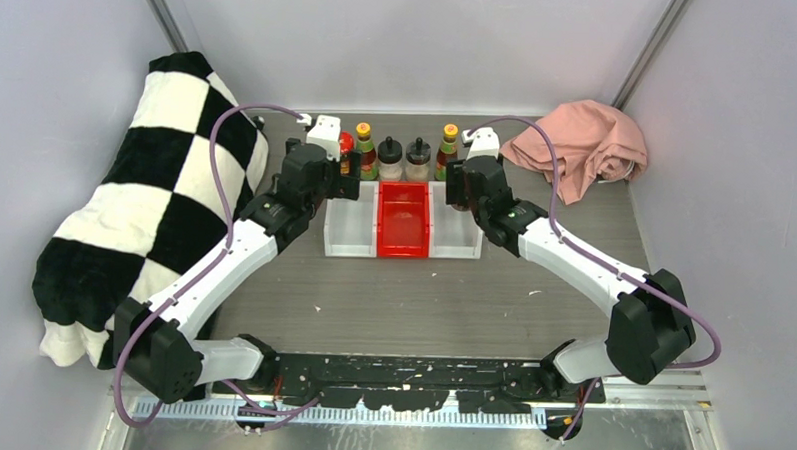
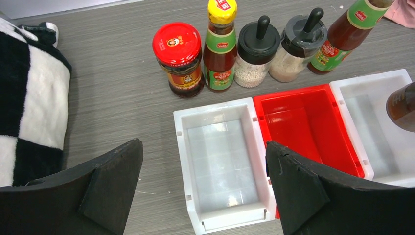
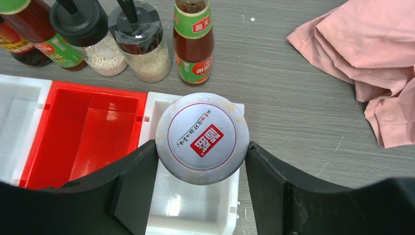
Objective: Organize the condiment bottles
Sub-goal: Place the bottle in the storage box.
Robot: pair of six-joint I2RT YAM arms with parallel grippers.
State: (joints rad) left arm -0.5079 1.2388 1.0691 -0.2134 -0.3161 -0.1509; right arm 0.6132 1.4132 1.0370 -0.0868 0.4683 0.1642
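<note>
Ahead of the left claw [image 2: 200, 149], bottles [image 2: 257, 49] stand in a close row, no passage between; left of it, bare table [image 2: 112, 98] runs to the blanket [image 2: 29, 98]. Right of the right claw [image 3: 201, 149], table lies open up to the cloth [image 3: 362, 49].

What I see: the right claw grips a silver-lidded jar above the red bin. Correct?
Not quite. The right claw grips the silver-lidded jar above the right-hand white bin, not the red bin beside it. The right wrist view shows this.
</note>
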